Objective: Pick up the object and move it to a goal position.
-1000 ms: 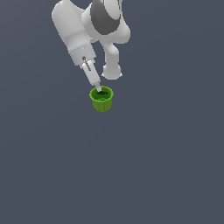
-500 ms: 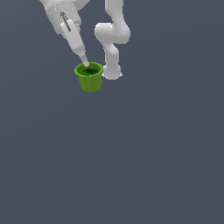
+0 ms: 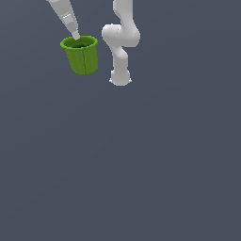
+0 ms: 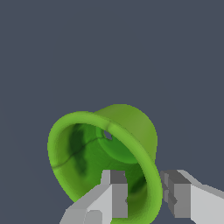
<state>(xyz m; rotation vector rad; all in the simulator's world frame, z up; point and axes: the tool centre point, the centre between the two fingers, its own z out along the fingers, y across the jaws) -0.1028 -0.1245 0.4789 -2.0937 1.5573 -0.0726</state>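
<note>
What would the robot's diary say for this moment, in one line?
phase: carrying | pincer: shut on green cup, one finger inside the rim, one outside | cup: upright | goal: not visible

White arm (image 3: 120,40) raised, end effector (image 4: 144,197) clamped (one finger (image 4: 114,194) inside)

A white arm (image 3: 121,40) of rounded, glossy segments is seen in the exterior view, ending below in a round base (image 3: 120,77). A slimmer pale grey link (image 3: 64,14) with small dark markings is tapered to a narrow tip. In the wrist view, the gripper (image 4: 144,192) is shown with blocky light grey fingers (image 4: 114,194), shaded darker grey on their upper faces
</note>
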